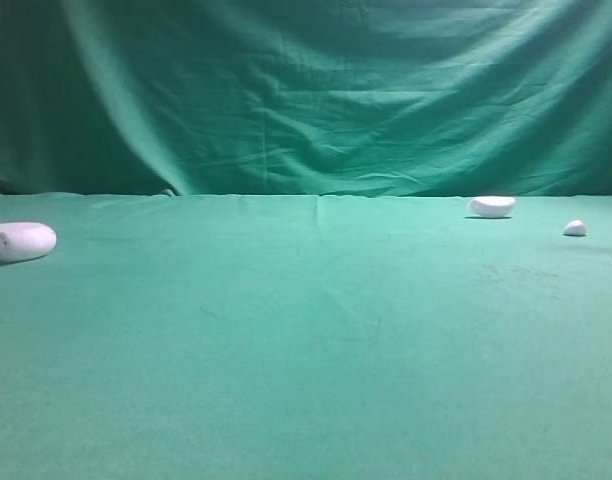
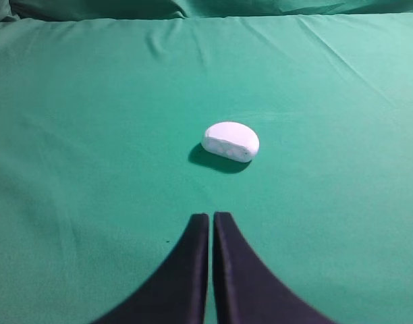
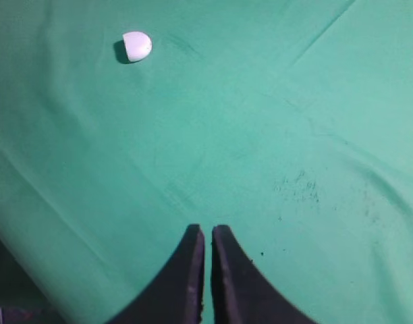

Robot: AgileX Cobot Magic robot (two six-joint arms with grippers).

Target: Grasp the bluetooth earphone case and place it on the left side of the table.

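The bluetooth earphone case is a white rounded oblong lying on the green table at the far left edge of the exterior view. The left wrist view shows what seems to be the same case, a white rounded piece with a flatter front face, lying on the cloth. My left gripper is shut and empty, a short way in front of it and apart from it. My right gripper is shut and empty over bare cloth. Neither arm shows in the exterior view.
A white half-moon piece lies at the back right. A tiny white blob lies near the right edge and also shows in the right wrist view. The table's edge drops off at the lower left of that view. A green backdrop hangs behind.
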